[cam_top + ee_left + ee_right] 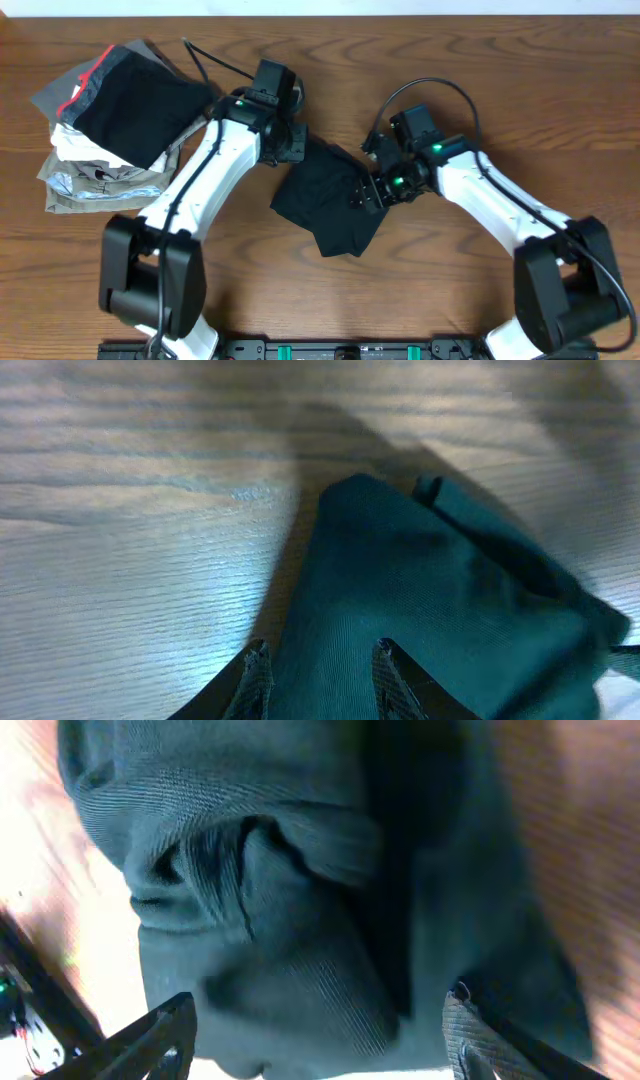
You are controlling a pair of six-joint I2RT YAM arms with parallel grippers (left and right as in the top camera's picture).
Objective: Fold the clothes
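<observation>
Got the black T-shirt (325, 205) sitting pretty much dead centre on the counter (450, 60), bunched into a lumpy diamond rather than laid flat, so calling this somewhere mid-fold and nowhere near tidy. Find the left hand (285, 148) moving above the shirt's 11 o'clock corner and the right hand (372, 190) at its 3 o'clock edge, probably to cover opposite sides for stretching or flipping a layer over. From the left wrist view: fingers (258, 680) partly apart, cloth filling the gap between them and running out toward 1 o'clock over bare wood. Can't tell whether pinching that fold or just moving over it, so not guessing. From the right wrist view: fingers spread wide, straddling a wrinkled hump of fabric, nothing clamped as far as visible. Guessing at a lineup for grabbing a thick bunch, hence the wide spread. Worth noting the stack of folded garments (100, 140) off at 10 o'clock on the counter, well apart from the shirt, likely the finished pile and the reason for working in the middle. Biggest worry: soft fabric, several layers, easy to snag only the top one and drag the whole lump instead of folding it.
</observation>
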